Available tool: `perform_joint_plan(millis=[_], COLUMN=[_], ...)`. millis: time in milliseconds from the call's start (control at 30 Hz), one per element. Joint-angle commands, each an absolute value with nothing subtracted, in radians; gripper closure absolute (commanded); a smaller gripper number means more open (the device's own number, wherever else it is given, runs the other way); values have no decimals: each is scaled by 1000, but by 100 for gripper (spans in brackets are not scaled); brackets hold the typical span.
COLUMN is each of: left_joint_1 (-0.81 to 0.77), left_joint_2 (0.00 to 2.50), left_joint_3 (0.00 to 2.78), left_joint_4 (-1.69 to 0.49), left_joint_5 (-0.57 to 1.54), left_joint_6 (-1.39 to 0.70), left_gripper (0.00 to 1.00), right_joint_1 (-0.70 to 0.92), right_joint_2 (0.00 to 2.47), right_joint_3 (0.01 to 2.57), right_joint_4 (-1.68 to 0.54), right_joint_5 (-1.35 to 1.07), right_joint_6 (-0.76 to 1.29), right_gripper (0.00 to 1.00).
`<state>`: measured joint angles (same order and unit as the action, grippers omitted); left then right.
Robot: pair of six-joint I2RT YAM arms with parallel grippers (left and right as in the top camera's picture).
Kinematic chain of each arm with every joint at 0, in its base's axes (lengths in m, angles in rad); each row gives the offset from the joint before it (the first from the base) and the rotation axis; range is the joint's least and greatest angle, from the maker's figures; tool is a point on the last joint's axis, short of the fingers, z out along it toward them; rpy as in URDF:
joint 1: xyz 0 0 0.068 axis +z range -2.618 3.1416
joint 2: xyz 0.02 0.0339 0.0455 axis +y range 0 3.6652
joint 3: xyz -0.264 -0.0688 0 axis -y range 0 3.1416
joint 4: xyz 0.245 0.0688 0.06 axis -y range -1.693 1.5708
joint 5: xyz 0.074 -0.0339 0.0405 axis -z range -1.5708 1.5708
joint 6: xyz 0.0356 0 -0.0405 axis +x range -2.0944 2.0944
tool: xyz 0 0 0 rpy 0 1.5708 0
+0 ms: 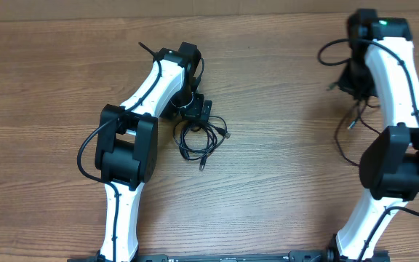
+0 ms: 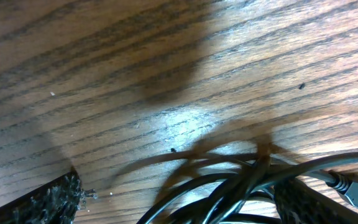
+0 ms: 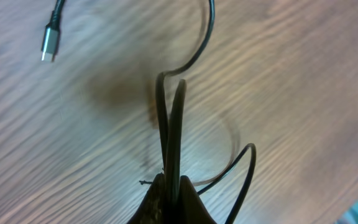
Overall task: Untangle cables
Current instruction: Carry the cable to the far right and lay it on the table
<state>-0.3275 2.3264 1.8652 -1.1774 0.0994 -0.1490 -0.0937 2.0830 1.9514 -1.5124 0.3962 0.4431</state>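
Cables, thin black cords with small plugs, lie in two places: a knotted coil point(image 1: 198, 138) left of the wooden table's point(image 1: 282, 182) middle, and one strand point(image 3: 207, 37) near the far right corner. Your left gripper point(image 1: 193, 109) hangs spread wide over the coil, with several strands between its pads point(image 2: 42, 202). Close now and you likely clamp the lot, tightening the knot. Your right gripper point(image 3: 171, 186) is pressed together, pinching that strand's folded loop. Pull hard and the fold may slip, or the silver plug point(image 3: 48, 43) may snag.
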Motion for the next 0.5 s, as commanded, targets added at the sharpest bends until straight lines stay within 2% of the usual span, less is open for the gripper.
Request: perform_joint_plan(millis=[0,300,467], left_joint_1=[-331,-331,-331], left_joint_2=[2329,2329,2329], left_joint_3=[1846,1846,1846], left_joint_4=[-1166,-1166,-1166], left_joint_5=[131,131,131], left_joint_6=[-123,-123,-123], left_gripper=[0,0,0], right_joint_1=[-155,-335,-418], right_joint_2=[2072,2072,2072], right_joint_3=[1919,1890,1886], right_joint_4=[-1515,-1483,-1493], right_joint_5=[429,448,328], right_joint_6=[444,444,443], right_gripper=[96,96,96])
